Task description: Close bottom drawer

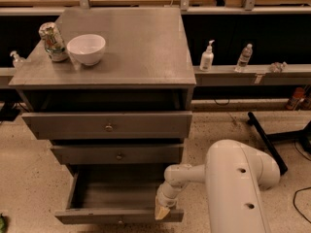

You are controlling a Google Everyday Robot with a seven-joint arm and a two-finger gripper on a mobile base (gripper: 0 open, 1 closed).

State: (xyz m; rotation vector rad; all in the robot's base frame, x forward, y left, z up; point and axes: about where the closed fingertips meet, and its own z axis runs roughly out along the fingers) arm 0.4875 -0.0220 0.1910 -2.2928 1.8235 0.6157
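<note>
The bottom drawer (116,215) of the grey cabinet stands pulled out, an empty grey box with thin side walls and a flat front panel at the lower edge of the view. My gripper (162,211) is at the right end of that front panel, pointing down, with its tan tip against the panel's top edge. The white arm (233,188) reaches in from the lower right. The middle drawer front (117,154) and the top drawer front (108,125), both with brass knobs, sit above it.
On the cabinet top (141,52) stand a white bowl (86,48) and a crumpled can (52,41). A ledge on the right holds a pump bottle (207,57) and a water bottle (244,57). A black stand leg (265,140) lies on the floor at right.
</note>
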